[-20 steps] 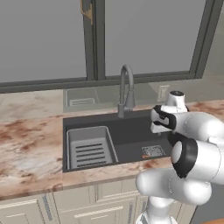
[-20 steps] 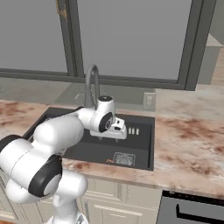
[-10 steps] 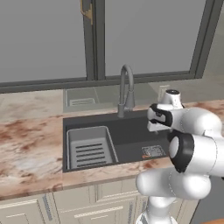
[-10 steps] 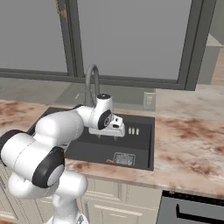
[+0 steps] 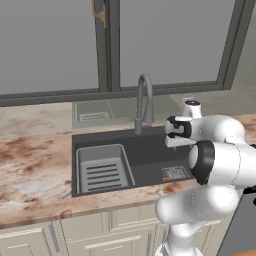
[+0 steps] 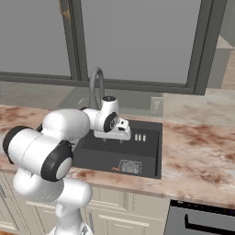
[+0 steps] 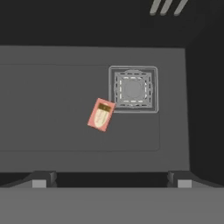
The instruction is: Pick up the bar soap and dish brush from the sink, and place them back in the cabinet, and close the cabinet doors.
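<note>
Your gripper (image 7: pixel 111 180) hangs over the sink (image 5: pixel 150 155) with its jaws spread wide and nothing between them; in the hand view the two dark fingertips (image 7: pixel 40 179) stand far apart at the bottom edge, both clear of the basin floor. Look down past them and you see the soap (image 7: pixel 101 114), a small reddish block with a pale oval patch on top, lying flat and tilted on the dark floor, just beside the lower left corner of the square drain (image 7: pixel 133 89), close to it or touching its frame. From the left base view you can pick out the soap as a tiny orange fleck (image 5: pixel 166 178) at the near edge of the drain (image 5: pixel 175 173), with the gripper (image 5: pixel 172 142) above the right part of the basin. The rack (image 5: pixel 103 168) sits in the left part of the sink, well apart from the soap, and the faucet (image 5: pixel 144 102) rises behind the basin's back rim. In the right base view your gripper (image 6: pixel 112 138) points down over the basin, above and behind the drain (image 6: pixel 130 166). You cannot make out the brush from here.
</note>
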Tool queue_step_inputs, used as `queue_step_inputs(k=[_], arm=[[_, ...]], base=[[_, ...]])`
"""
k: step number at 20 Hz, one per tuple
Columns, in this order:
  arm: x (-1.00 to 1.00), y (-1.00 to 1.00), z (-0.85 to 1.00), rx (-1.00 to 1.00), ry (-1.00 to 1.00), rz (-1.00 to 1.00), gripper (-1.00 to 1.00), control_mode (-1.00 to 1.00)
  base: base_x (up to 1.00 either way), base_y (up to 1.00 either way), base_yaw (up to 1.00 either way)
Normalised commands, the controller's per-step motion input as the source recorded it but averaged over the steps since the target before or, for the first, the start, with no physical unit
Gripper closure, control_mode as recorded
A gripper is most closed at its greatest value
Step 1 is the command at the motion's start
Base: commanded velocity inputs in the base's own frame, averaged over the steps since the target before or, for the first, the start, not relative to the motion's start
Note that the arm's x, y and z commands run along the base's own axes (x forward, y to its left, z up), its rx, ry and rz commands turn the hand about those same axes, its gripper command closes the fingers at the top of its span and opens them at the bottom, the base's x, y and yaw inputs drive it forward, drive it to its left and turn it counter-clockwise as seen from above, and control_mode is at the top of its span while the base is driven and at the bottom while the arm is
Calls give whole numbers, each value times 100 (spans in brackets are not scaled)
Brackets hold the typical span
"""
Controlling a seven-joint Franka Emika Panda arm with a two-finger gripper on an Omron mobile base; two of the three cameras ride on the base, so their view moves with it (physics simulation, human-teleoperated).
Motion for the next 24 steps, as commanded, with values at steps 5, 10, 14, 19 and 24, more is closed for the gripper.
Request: queue_step_inputs(k=[5, 10, 14, 19, 24], arm=[[20, 1, -5, 0, 2, 0, -100, -100], [20, 2, -3, 0, 3, 0, -100, -100], [14, 4, -7, 0, 2, 0, -100, -100], [7, 0, -9, 0, 2, 0, -100, -100], [10, 0, -5, 0, 0, 0, -100, -100]], base=[[0, 0, 0], [0, 0, 0], [0, 0, 0], [0, 0, 0], [0, 0, 0]])
